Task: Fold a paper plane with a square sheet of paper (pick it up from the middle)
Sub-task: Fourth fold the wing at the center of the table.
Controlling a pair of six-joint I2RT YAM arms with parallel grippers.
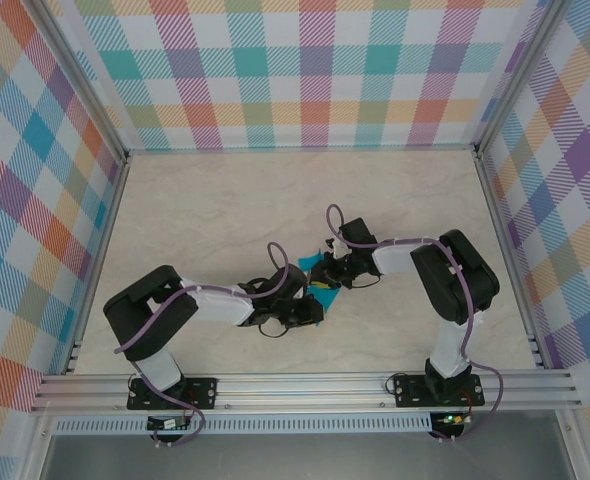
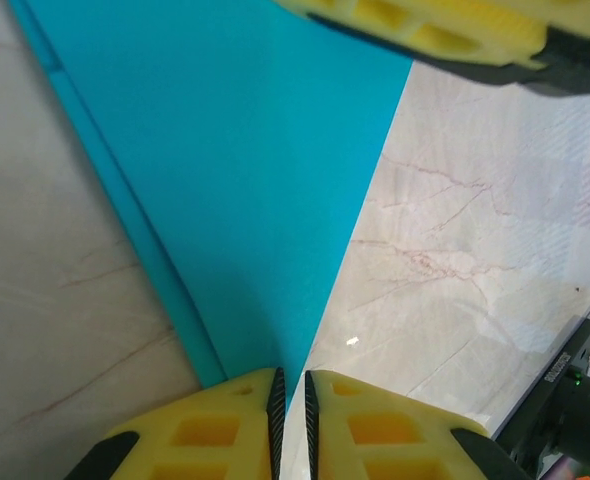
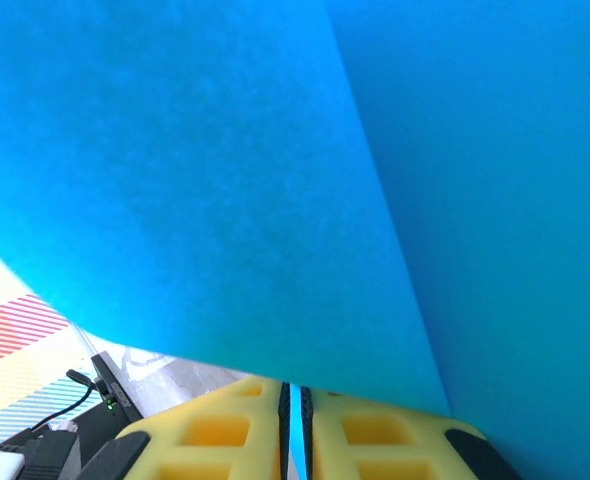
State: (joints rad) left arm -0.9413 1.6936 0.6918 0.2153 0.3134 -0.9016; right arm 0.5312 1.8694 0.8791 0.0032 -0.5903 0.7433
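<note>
Right now my left claw (image 2: 290,388) is slightly open at the narrow tip of the blue paper (image 2: 245,170). Its two yellow fingers (image 2: 210,430) nearly meet, with a small gap between them. From that tip the paper fans out ahead of the claw into a long triangle. A second layer shows as a strip along its left edge. On the far side of the paper from the left claw, a yellow finger of my right claw (image 2: 425,25) sits against the wide end.

Through the right wrist camera, the right claw (image 3: 295,400) is also slightly open around the paper (image 3: 275,180). A sliver of blue runs down the slit between its pads, and the sheet rises straight up in front of the lens with one crease slanting across it.

From above, the left claw (image 1: 311,311) and the right claw (image 1: 333,269) face each other near the middle of the marble table (image 1: 225,200). The paper (image 1: 324,299) is between them, and I cannot tell whether it touches the tabletop.
</note>
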